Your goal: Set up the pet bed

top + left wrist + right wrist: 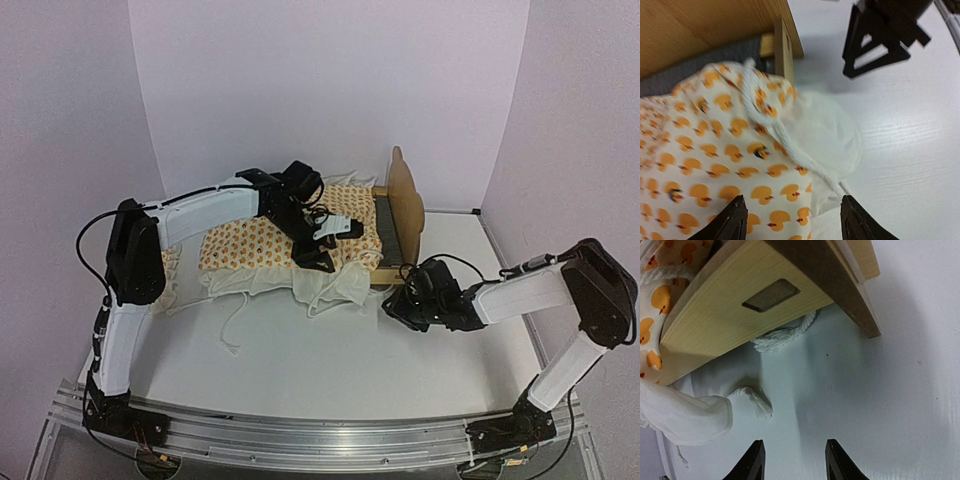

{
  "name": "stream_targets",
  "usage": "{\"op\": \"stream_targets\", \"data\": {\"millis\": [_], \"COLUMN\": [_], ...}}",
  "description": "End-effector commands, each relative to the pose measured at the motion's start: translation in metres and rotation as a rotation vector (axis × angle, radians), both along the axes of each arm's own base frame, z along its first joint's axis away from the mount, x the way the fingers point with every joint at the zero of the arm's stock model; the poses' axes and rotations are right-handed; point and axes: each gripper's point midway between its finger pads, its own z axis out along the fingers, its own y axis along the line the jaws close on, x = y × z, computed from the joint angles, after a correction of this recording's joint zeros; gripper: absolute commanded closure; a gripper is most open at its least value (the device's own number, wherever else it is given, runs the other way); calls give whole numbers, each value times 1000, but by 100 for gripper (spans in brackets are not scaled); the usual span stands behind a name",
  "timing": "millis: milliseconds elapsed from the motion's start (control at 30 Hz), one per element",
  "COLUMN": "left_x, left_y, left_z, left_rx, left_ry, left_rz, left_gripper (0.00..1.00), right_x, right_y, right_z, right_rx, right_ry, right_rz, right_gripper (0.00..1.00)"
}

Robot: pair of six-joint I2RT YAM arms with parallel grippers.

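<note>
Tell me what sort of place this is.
Likely a robot lab booth: plain pale walls boxing in a white tabletop, two black-and-white arms bolted to an aluminium rail.

a white, faintly wood-grained table [300,365] fills the middle. plain pale lilac backdrop panels [330,80] close it in behind and at both sides. a ribbed aluminium rail [320,440] runs along its near edge.

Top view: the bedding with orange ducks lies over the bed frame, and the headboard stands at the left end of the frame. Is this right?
Not fully. The top view shows the headboard at the right end of the bed frame, not the left end. The bedding with orange ducks does lie over the frame.
</note>
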Motion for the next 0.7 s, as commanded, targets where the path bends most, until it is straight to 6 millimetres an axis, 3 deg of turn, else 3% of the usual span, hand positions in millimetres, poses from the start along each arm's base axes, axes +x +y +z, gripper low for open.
{"op": "stream_targets", "data": {"millis": [0,167,367,500,600,667], "left_x": [-6,11,15,16,16,17], "left_y": [7,4,2,4,2,-2], "left_z": [-34,-68,-109,-121,-113,-100], "left_rx": [114,170,217,228,214,186], "left_ry": [-29,-41,-27,-26,-17,-5], "left_rz": [-37,-2,24,37,47,68], "left_gripper": [36,39,49,72,96,100], "right_x": [30,30,31,37,48,55], "right_y": [22,25,24,22,17,13], "right_z": [25,22,16,9,7,7], "right_rx": [80,72,69,60,65,64], "right_ry": [-73,-65,-41,-32,-27,-32], "right_rz": [-6,17,16,-13,-66,-108], "right_gripper": [58,58,58,58,58,58]}}
